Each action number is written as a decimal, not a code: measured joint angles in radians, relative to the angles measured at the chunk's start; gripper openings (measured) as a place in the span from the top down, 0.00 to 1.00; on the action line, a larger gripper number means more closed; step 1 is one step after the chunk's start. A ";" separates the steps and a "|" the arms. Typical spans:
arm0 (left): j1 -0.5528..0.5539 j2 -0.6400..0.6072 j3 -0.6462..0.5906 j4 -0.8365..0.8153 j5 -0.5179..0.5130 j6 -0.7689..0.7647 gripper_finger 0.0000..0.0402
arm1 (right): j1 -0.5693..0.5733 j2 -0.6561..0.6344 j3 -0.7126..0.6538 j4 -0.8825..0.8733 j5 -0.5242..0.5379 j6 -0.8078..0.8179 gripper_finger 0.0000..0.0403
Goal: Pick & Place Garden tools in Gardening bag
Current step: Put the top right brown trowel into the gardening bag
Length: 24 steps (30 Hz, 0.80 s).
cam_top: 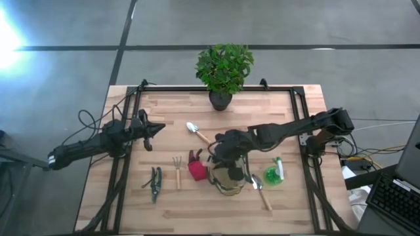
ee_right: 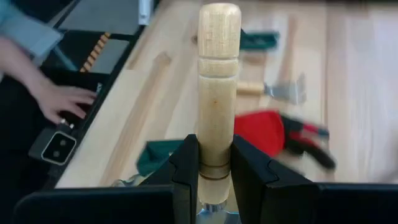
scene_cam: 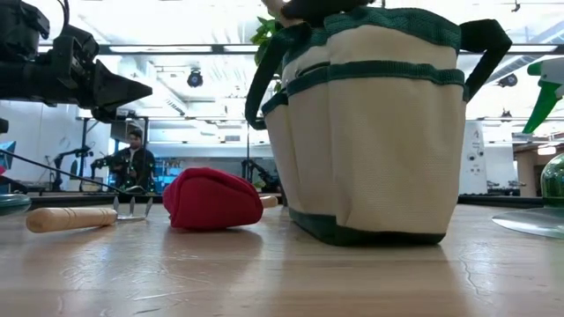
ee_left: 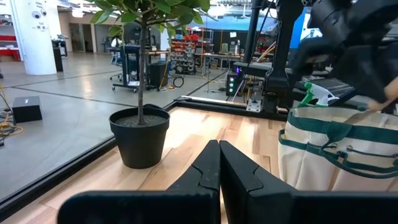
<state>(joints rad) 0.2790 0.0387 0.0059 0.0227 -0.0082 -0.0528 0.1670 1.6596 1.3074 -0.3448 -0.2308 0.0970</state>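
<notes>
Right gripper [ee_right: 214, 163] positioned directly above the bag [cam_top: 226, 176], fingers clamped on the wooden handle of a tool [ee_right: 218, 81]. Bag stood upright on the tabletop [cam_top: 197, 216], near centre. Glove [cam_top: 196, 170] just left of bag; fork [cam_top: 177, 168] and pruners [cam_top: 155, 183] farther left. Spray bottle [cam_top: 274, 173] right of bag. Left gripper [cam_top: 155, 129] held clear at far left, fingers together.

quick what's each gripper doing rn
Left gripper: shut, empty, above the table's left side.
Right gripper: shut on a wooden-handled tool, over the gardening bag.
</notes>
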 joint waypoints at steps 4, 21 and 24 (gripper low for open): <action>0.000 0.000 0.000 0.000 0.000 0.000 0.99 | 0.006 -0.004 -0.001 -0.043 0.019 0.048 0.87; 0.000 0.001 0.000 0.000 0.000 0.000 0.99 | 0.021 -0.002 -0.196 0.193 0.041 -0.238 0.87; 0.000 0.001 0.000 0.000 0.000 0.000 0.99 | 0.019 -0.001 -0.245 0.223 0.037 -0.232 0.87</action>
<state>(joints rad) 0.2787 0.0399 0.0059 0.0227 -0.0086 -0.0528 0.1860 1.6585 1.0623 -0.1216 -0.1940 -0.1349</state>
